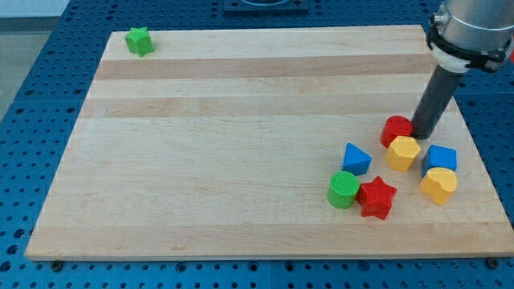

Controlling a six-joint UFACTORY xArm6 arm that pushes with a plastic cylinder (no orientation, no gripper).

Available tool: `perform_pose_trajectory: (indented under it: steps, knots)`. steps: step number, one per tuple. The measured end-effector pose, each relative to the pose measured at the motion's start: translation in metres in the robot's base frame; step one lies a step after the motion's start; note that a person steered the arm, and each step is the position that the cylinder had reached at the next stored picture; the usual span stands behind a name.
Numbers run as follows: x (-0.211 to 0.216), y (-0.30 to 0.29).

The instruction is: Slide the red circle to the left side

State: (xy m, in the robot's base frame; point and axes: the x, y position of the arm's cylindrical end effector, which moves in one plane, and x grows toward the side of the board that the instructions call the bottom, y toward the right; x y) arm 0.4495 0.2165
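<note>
The red circle (394, 128) lies on the wooden board (241, 144) at the view's right. My tip (422, 132) stands right beside it, on its right edge, touching or nearly touching. A yellow hexagon (402, 152) sits just below the red circle, against it. A blue cube (439, 159) lies to the right of the hexagon, and a yellow heart-like block (438, 185) below that.
A blue triangle (356, 158), a green cylinder (344, 189) and a red star (377, 197) cluster at the lower right. A green star (139, 40) lies at the board's top left corner. The board rests on a blue perforated table (40, 96).
</note>
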Motion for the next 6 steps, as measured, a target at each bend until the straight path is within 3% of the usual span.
perform_pose_trajectory:
  steps: [3,6]
  knots:
    - [0.002,-0.040]
    - [0.002,-0.121]
